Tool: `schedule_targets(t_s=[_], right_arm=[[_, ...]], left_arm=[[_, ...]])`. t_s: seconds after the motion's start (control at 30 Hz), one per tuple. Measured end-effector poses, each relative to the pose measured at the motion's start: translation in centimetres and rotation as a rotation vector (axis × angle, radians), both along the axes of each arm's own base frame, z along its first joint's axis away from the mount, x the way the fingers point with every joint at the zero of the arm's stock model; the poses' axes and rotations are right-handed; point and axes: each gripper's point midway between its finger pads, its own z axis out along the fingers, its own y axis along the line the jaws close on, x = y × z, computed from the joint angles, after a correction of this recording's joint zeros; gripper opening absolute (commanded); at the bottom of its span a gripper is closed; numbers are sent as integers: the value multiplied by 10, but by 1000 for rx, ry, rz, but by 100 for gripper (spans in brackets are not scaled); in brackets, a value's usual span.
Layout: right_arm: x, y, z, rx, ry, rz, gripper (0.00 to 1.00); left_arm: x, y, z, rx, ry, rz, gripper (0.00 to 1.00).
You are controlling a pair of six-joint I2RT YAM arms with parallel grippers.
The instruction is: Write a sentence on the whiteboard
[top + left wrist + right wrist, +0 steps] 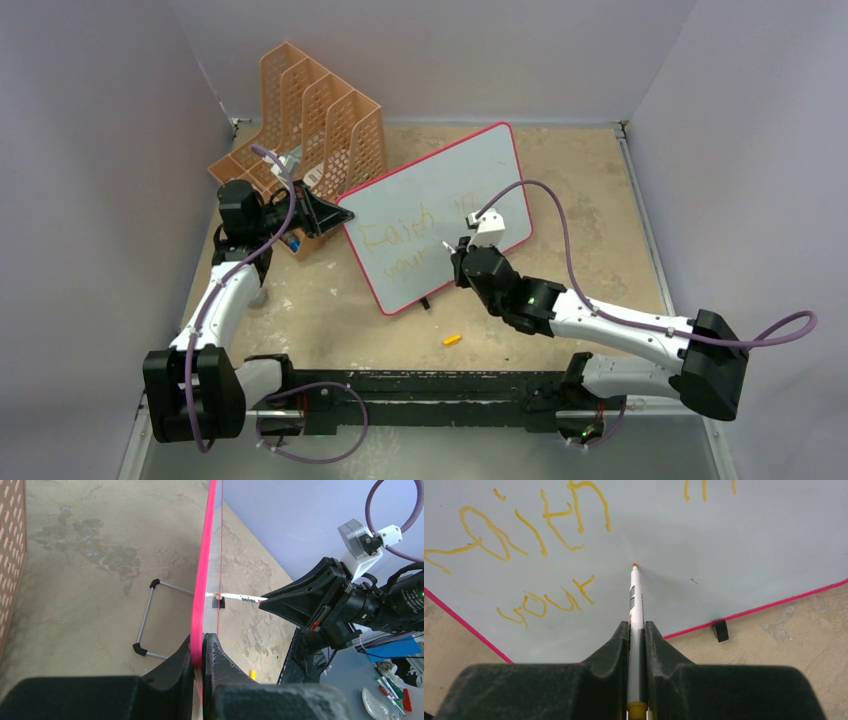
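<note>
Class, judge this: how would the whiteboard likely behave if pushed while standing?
Probably stiff: the whiteboard shows a straight pink edge. Likely tippy: only a thin wire stand props it, and the left gripper clamps its frame. Seemingly light, being so thin.

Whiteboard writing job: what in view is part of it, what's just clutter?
In use: whiteboard, its frame clamped by left gripper; sentence, partly written; marker in right gripper, tip at the board.
Lying about: orange file rack; small orange piece on the table, perhaps the marker's cap.
</note>
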Motion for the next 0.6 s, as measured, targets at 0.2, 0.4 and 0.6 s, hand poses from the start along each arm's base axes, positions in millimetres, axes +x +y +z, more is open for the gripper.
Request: schedule_targets(t_s=[0.2, 0.4, 0.6], right_arm=[[1, -1, 0, 2, 0, -2, 0], [0, -3, 1, 2, 1, -3, 0], [-3, -9, 5, 2, 5, -4, 0]], left_arm=[[0, 0, 0, 0, 0, 0, 0], [0, 0, 0, 0, 0, 0, 0], [0, 0, 0, 0, -1, 0, 0]])
